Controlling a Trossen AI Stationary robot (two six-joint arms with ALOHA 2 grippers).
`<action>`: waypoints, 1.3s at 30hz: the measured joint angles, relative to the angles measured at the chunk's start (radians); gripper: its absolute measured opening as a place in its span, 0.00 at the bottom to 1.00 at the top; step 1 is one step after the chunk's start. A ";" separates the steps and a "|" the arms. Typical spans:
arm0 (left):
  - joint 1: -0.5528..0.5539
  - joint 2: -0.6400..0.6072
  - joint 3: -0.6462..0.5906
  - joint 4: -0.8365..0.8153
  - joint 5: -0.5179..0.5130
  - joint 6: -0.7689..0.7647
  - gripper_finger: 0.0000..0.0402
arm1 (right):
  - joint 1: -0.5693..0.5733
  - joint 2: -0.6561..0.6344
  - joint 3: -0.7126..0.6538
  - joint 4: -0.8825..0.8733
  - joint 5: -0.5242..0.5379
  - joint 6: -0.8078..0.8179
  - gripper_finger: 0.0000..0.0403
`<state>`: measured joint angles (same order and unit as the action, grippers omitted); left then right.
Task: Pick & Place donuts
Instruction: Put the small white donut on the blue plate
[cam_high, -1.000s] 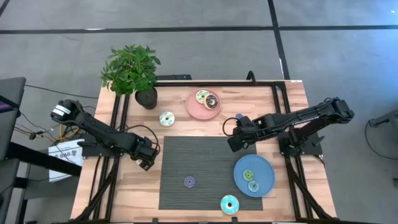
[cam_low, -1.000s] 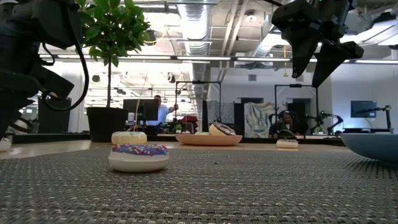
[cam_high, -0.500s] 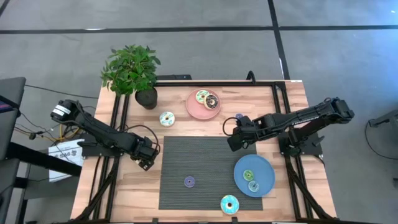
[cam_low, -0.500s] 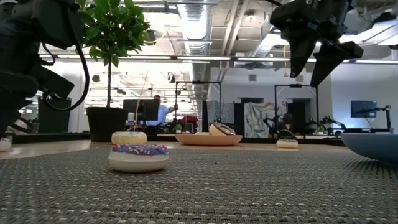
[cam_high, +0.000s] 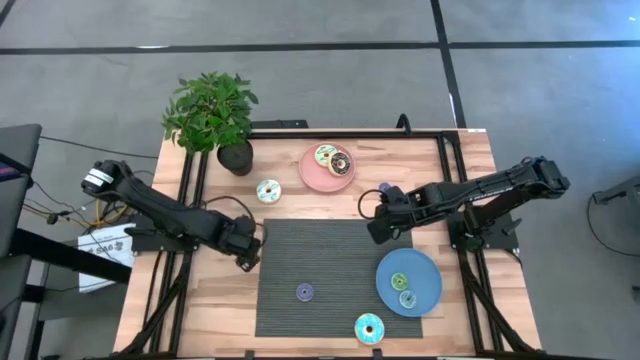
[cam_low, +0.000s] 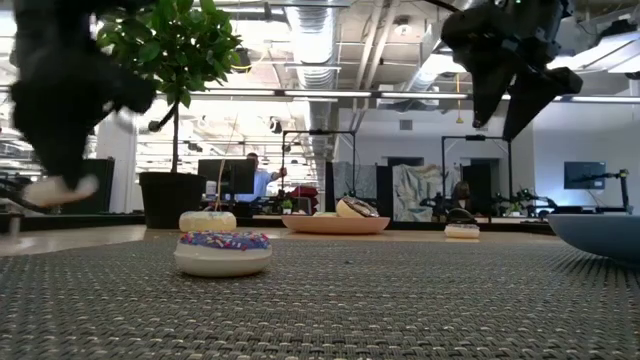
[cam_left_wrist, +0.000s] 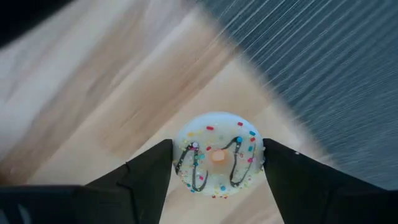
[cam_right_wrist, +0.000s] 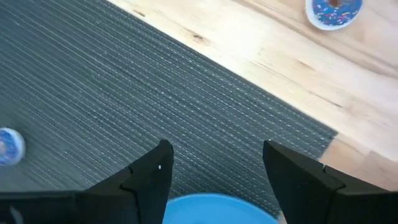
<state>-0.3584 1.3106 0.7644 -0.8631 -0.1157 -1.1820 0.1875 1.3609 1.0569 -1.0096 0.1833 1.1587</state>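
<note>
My left gripper (cam_high: 247, 251) hovers over the mat's left edge, shut on a white donut (cam_left_wrist: 217, 163) with dark drizzle and sprinkles. My right gripper (cam_high: 377, 228) hangs open above the mat's far right corner, touching nothing. A purple donut (cam_high: 305, 292) lies flat on the mat. A cyan donut (cam_high: 268, 191) and a small purple one (cam_high: 385, 187) lie on the wood. Another cyan donut (cam_high: 369, 327) sits at the mat's near edge. Two donuts rest on the pink plate (cam_high: 312, 172), two on the blue plate (cam_high: 428, 272). My left gripper holds the white donut across its width, one finger (cam_left_wrist: 155, 171) on each side of the outer rim (cam_left_wrist: 184, 163). The iced top faces the wrist camera. In the low view the donut (cam_low: 60, 188) hangs lifted clear of the table.
A potted plant (cam_high: 212, 115) stands at the table's far left corner. The dark woven mat (cam_high: 320, 255) covers the table's middle. Black frame rails (cam_high: 192, 190) run along both sides. In the low view a person (cam_low: 260, 180) sits in the room behind.
My left gripper has moved toward the table's right, from the wood to the mat's left edge, and risen, carrying the white donut with it. The other donuts and plates have stayed in place.
</note>
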 joint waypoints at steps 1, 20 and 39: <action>0.000 0.000 0.027 0.014 -0.032 0.005 0.59 | -0.002 0.000 0.000 -0.022 0.000 -0.011 0.60; 0.075 0.609 0.780 0.521 -0.225 0.582 0.59 | -0.221 -0.213 0.000 -0.517 0.103 -0.373 0.60; 0.086 1.272 1.554 0.357 0.005 0.687 0.59 | -0.286 -0.447 0.000 -0.532 0.107 -0.434 0.60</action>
<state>-0.2726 2.5828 2.3181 -0.5059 -0.1104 -0.4950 -0.0986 0.9137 1.0569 -1.5413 0.2905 0.7248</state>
